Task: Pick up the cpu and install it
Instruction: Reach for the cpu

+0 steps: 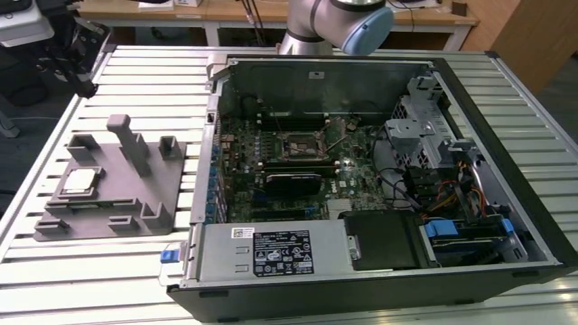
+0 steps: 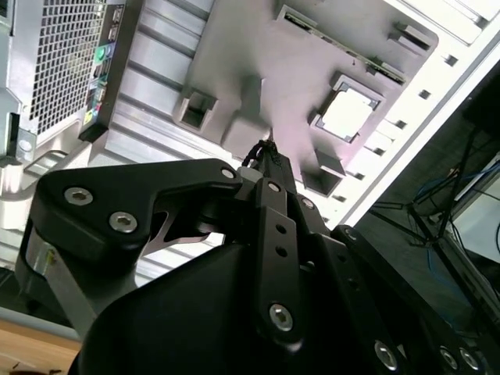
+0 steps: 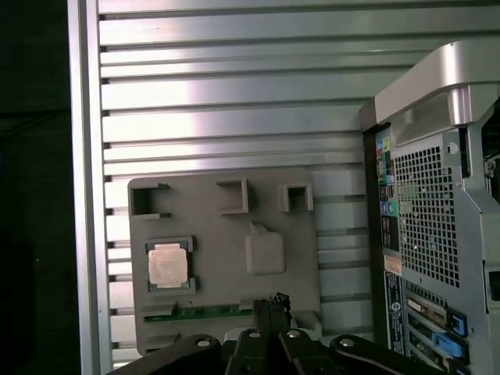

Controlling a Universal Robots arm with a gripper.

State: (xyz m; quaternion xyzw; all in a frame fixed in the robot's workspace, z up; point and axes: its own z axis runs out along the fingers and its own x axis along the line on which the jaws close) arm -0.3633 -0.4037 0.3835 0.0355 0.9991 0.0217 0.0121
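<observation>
On the worktop (image 1: pixel 91 284), the tray (image 1: pixel 122 193) lies at the exterior view's left and the open computer case (image 1: pixel 361 294) just beside it at the right. The cpu (image 1: pixel 80 181) rests on the tray's left part. The socket (image 1: pixel 301 144) sits inside the case, mid-board, well apart from the cpu. The arm (image 1: pixel 334 24) stands at the far side, behind the case.

In the exterior view, looks steeply down from the near side over the open computer case (image 1: pixel 361 169), with the grey tray (image 1: pixel 118 203) at the exterior view's left. In both wrist views, faces down from the arm, sharing tray, cpu (image 1: pixel 80 181) and rear panel (image 3: pixel 426 211).
</observation>
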